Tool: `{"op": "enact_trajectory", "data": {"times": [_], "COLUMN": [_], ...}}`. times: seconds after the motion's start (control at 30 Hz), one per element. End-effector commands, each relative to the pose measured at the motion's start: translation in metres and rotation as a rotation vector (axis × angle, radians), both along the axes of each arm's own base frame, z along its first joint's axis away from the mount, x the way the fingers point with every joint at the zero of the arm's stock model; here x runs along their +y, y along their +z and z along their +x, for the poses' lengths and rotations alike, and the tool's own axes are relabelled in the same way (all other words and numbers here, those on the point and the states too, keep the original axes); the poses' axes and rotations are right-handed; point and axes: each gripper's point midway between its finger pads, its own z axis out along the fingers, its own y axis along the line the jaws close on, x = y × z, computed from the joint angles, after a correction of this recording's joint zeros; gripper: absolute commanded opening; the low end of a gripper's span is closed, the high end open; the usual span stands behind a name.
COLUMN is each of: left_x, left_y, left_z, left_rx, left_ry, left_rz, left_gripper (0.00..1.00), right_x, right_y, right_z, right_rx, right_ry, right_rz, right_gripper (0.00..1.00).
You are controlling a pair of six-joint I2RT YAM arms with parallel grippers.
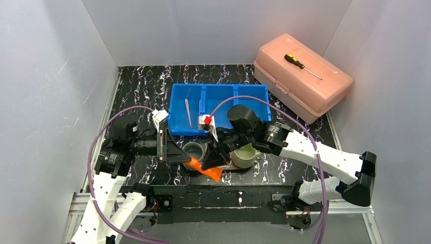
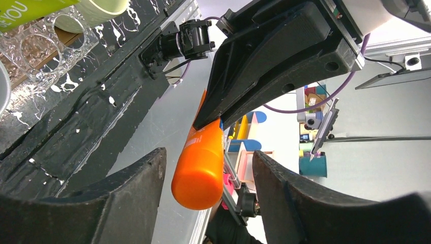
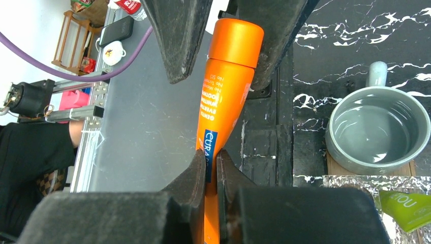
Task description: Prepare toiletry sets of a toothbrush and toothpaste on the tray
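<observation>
The right fingers (image 3: 185,180) are pinched tight on the flattened part of the orange plastic toothpaste tube (image 3: 226,86). The left fingers (image 2: 137,178) stand wide apart, flanking the tube's rounded cap end with gaps on both sides. The tube sits just beside the round grey mug (image 3: 376,127), towards the arm bases, over the black marbled bench (image 1: 147,91).

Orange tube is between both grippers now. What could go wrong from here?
1. The right gripper pinches the orange tube only at its thin flat end, so it may swing or slip.
2. The left gripper is open around the cap end. If the right lets go first, the tube drops.
3. The tube hangs high over the table, so a drop would land on it.
</observation>
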Motion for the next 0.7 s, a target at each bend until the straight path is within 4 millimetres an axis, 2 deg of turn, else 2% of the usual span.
{"op": "enact_trajectory", "data": {"times": [0.0,0.47,0.53,0.63,0.67], "left_x": [-0.0004,-0.0012,-0.0012,-0.0011,-0.0011], "left_y": [0.0000,0.0000,0.0000,0.0008,0.0012], "left_z": [-0.0092,-0.0149,-0.0156,-0.0163,-0.0167], "left_rx": [-0.005,-0.016,-0.016,-0.020,-0.019], "left_ry": [-0.045,-0.070,-0.073,-0.075,-0.076], "left_rz": [-0.017,-0.021,-0.022,-0.023,-0.024], "left_gripper": [0.58,0.32,0.25,0.02,0.00], "right_x": [0.0115,0.0144,0.0144,0.0140,0.0138], "right_y": [0.0311,0.0336,0.0335,0.0332,0.0338], "right_z": [0.0021,0.0078,0.0074,0.0084,0.0089], "right_rx": [-0.046,-0.066,-0.067,-0.072,-0.074], "right_ry": [0.010,-0.019,-0.017,-0.023,-0.027], "right_rz": [0.092,0.091,0.091,0.090,0.091], "right_gripper": [0.01,0.01,0.01,0.01,0.01]}}
